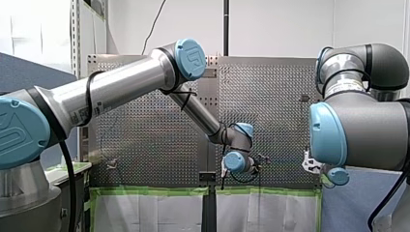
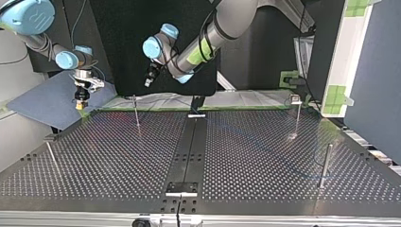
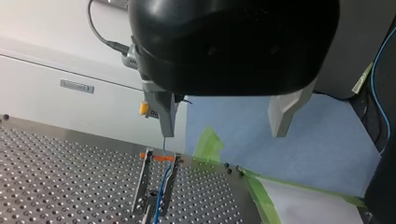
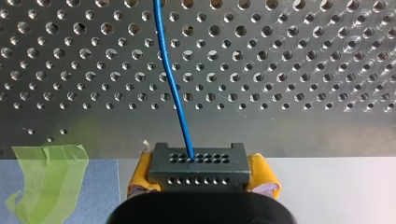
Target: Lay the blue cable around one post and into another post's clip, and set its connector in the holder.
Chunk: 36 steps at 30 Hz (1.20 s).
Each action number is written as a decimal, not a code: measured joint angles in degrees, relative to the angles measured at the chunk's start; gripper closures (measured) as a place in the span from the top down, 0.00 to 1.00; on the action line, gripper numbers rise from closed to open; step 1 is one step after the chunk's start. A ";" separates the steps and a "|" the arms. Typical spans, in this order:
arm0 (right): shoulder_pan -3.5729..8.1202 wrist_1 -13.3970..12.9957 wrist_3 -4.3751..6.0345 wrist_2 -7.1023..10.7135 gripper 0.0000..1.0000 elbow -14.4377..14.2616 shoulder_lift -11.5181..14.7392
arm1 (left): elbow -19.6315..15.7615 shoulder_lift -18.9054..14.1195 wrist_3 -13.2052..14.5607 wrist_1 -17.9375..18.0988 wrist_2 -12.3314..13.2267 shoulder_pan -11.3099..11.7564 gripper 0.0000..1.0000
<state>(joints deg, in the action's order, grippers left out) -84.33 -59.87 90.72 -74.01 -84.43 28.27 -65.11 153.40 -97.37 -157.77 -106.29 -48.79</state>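
Note:
My right gripper (image 4: 201,179) is shut on the black connector (image 4: 198,167), which has rows of small holes and sits between its yellow pads (image 4: 262,173). The blue cable (image 4: 172,79) leaves the connector and runs ahead over the perforated table. Under my left gripper, the blue cable (image 3: 163,184) passes between the two metal prongs of a clip post (image 3: 159,179) with an orange bar. My left gripper (image 3: 224,133) hangs above that post, open, with nothing between its metal fingers (image 3: 166,116). At the top view's left my right gripper (image 2: 81,100) hovers beyond the table's far edge; my left gripper (image 2: 150,79) is near the middle.
Thin posts stand on the table (image 2: 246,156): one at the far left (image 2: 136,113), one at the near left (image 2: 52,156), two at the right (image 2: 297,116) (image 2: 325,165). A dark strip with brackets (image 2: 181,188) runs down the middle. Green tape (image 4: 46,175) and blue cloth (image 3: 308,140) border the far edge.

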 joint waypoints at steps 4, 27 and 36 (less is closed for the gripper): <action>-0.01 0.01 0.00 0.02 0.26 0.00 0.00 | 0.05 0.02 -0.01 0.01 -0.01 0.06 1.00; 0.04 0.01 0.00 0.03 0.26 0.00 0.00 | -0.28 -0.19 0.64 -0.71 -1.04 0.31 1.00; 0.00 0.01 0.00 0.04 0.26 0.00 0.00 | -4.37 -3.95 1.80 1.23 -3.37 0.35 1.00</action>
<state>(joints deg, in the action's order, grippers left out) -84.33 -59.86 90.72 -73.97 -84.43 28.27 -69.48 149.45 -95.57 -156.53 -109.66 -48.44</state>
